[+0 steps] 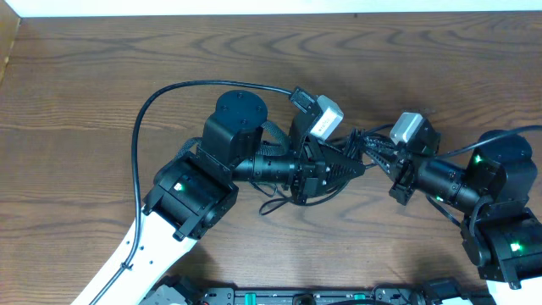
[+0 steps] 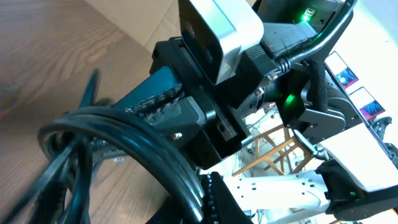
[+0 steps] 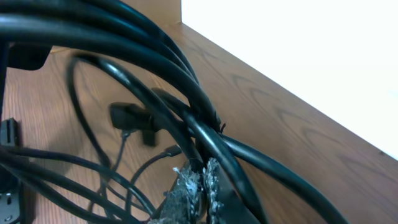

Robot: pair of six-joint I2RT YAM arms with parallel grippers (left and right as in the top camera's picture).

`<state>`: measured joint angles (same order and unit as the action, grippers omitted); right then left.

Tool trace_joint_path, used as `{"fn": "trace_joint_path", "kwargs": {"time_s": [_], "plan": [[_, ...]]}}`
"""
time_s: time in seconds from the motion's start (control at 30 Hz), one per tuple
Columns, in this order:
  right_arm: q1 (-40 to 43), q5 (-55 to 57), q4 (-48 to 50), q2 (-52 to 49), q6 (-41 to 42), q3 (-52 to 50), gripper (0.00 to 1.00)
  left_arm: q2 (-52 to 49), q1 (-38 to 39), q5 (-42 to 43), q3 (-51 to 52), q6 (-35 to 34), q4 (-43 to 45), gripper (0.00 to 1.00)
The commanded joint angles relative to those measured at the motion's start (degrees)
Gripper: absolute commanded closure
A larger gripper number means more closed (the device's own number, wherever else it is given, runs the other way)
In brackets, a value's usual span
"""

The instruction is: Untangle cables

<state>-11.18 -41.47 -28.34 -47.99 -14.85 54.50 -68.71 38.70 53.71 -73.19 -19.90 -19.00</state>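
Note:
The cables (image 1: 366, 144) are thin black cords bunched between my two grippers at the table's middle, with loose loops (image 1: 288, 200) trailing under the left gripper. My left gripper (image 1: 356, 169) points right and is shut on a bundle of the cables (image 2: 149, 146), pressed against its finger (image 2: 208, 193). My right gripper (image 1: 379, 158) points left, close to the left one, and its worn fingers (image 3: 200, 182) are shut on a strand of the cables (image 3: 186, 93). A small black plug (image 3: 132, 117) hangs above the wood behind. The right gripper's body (image 2: 168, 102) fills the left wrist view.
The left arm's thick black cable (image 1: 169, 89) arcs over the wooden table (image 1: 102, 51). A white wall (image 3: 298, 50) borders the table's far edge. A cardboard piece (image 1: 7, 42) sits at the far left. The arm bases stand along the front edge.

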Motion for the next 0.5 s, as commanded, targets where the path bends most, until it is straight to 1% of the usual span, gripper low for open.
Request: {"fn": "trace_joint_path", "kwargs": {"time_s": [0.0, 0.13, 0.3, 0.47], "plan": [[-0.3, -0.1, 0.3, 0.1, 1.6, 0.1, 0.99, 0.2, 0.3, 1.1, -1.3, -0.3, 0.8, 0.93], [-0.3, 0.0, 0.3, 0.1, 1.6, 0.1, 0.99, 0.2, 0.3, 1.0, -1.3, -0.3, 1.2, 0.93], [-0.3, 0.1, -0.7, 0.1, 1.8, 0.1, 0.99, 0.2, 0.2, -2.1, -1.3, -0.3, 1.1, 0.93], [0.5, 4.6, -3.6, 0.2, 7.5, 0.1, 0.99, 0.2, -0.3, -8.4, -1.3, -3.0, 0.6, 0.92]]}}
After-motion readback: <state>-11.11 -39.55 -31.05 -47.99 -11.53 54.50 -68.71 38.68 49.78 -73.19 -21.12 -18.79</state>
